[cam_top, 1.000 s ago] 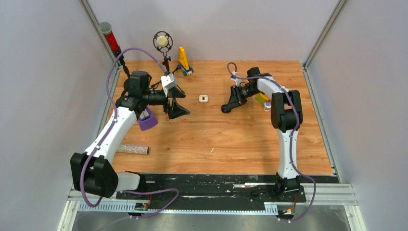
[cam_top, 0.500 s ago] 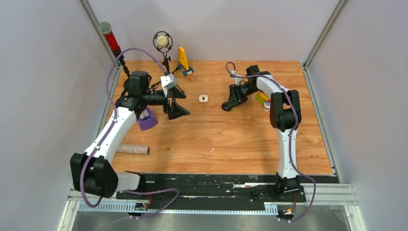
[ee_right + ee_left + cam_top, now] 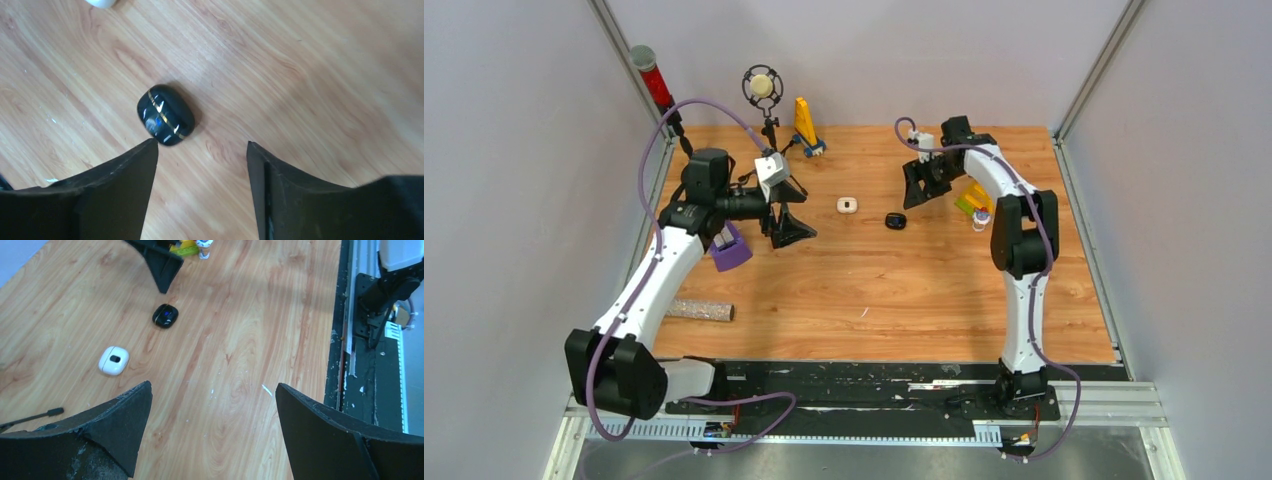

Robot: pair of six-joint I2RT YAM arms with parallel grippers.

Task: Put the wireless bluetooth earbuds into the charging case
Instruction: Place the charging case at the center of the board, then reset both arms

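A closed black charging case (image 3: 895, 220) (image 3: 166, 115) lies on the wooden table, free of any grip. My right gripper (image 3: 919, 192) (image 3: 202, 145) hangs open just behind and above it, with nothing between its fingers. To the left of the black case lies a closed white charging case (image 3: 848, 205) (image 3: 114, 360); the left wrist view also holds the black case (image 3: 165, 316). My left gripper (image 3: 807, 213) (image 3: 212, 387) is wide open and holds nothing, a short way left of the white case. The earbuds are out of view.
A purple block (image 3: 730, 248) sits under the left arm. At the back stand a microphone (image 3: 762, 88), a yellow-and-blue toy (image 3: 806, 125) and a red cylinder (image 3: 652, 75). Coloured items (image 3: 971, 205) lie by the right arm, a glittery bar (image 3: 701, 311) near left.
My right gripper has opened and drawn back toward the far side, leaving the black case lying uncovered on the table. The left arm has hardly moved.
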